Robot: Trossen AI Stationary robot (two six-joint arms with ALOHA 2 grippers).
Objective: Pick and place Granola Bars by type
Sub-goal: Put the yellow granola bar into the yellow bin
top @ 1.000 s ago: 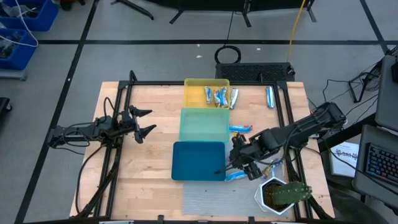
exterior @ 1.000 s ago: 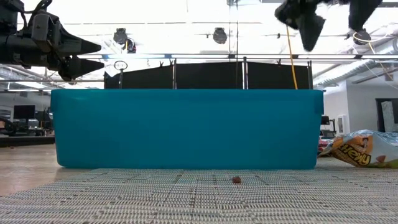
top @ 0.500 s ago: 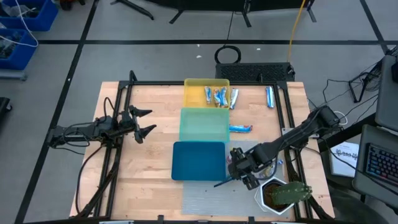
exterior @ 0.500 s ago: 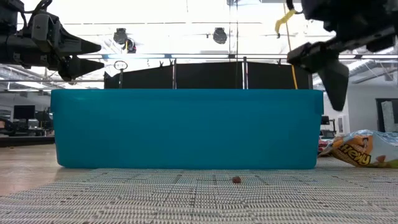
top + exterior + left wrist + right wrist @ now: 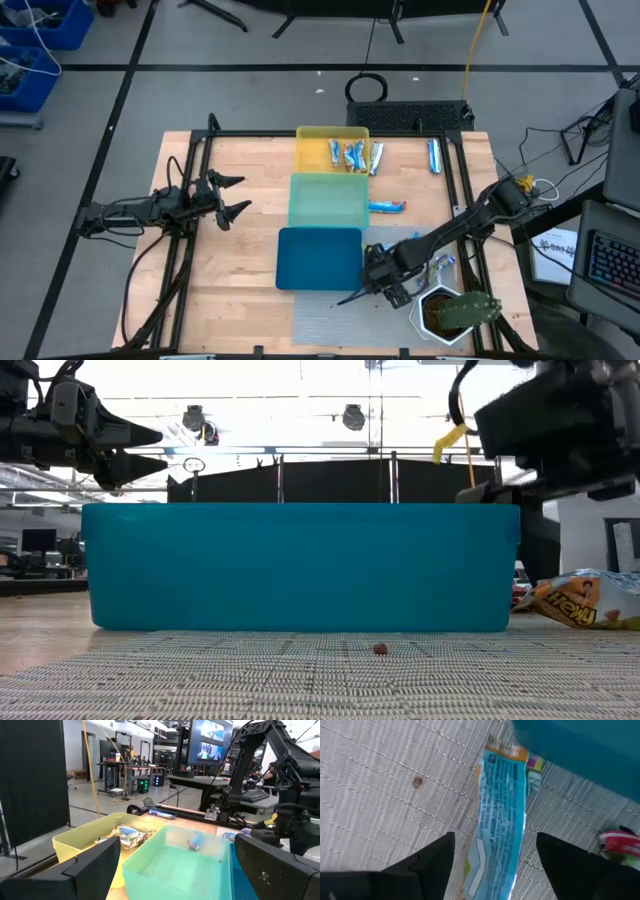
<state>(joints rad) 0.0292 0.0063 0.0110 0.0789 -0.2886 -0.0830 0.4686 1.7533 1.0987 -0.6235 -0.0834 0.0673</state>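
Granola bar (image 5: 501, 815) lies on the mat between the spread fingers of the right gripper (image 5: 495, 862).

Your trays (image 5: 331, 150) run far to near mid-table. Bars (image 5: 352, 155) lie in the far tray; several bars lie on the mat (image 5: 340, 320), right of the near tray.

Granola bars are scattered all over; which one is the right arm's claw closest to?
The bar on the grey mat beside the blue tray, lying between the right gripper's open jaws.
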